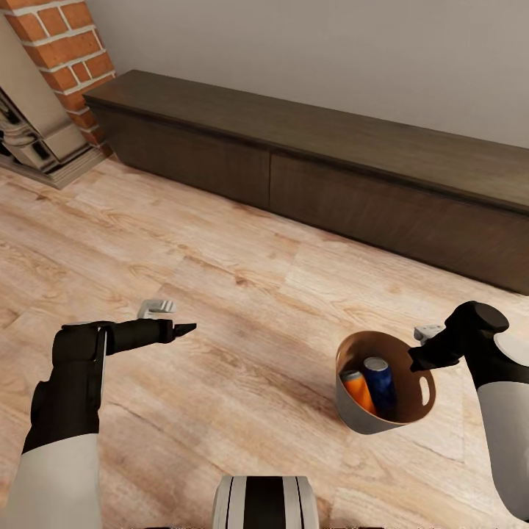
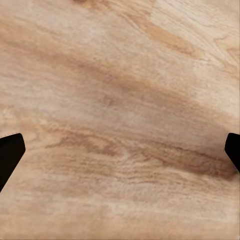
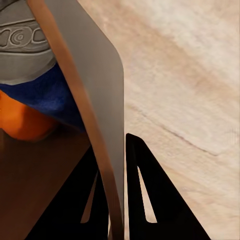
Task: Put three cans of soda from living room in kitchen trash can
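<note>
Soda cans ride in my bin: around me I see light wood floor [image 1: 242, 294], a long dark cabinet [image 1: 330, 176] against the wall and a brick fireplace [image 1: 62, 51]. Right fingers [image 3: 117, 200] pinch the copper-brown trash can's [image 1: 353, 415] rim, holding it above the floor; a blue can [image 1: 380, 382] and an orange can [image 1: 358, 389] stand inside. Left fingers [image 2: 12, 152] spread wide, empty.

White forearms [image 1: 51, 477], black wrists, black pointed gripper [image 1: 184, 328] fingers.

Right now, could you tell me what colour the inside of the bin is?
Copper-brown inside the bin, best seen in the head view; its outside looks grey.
</note>
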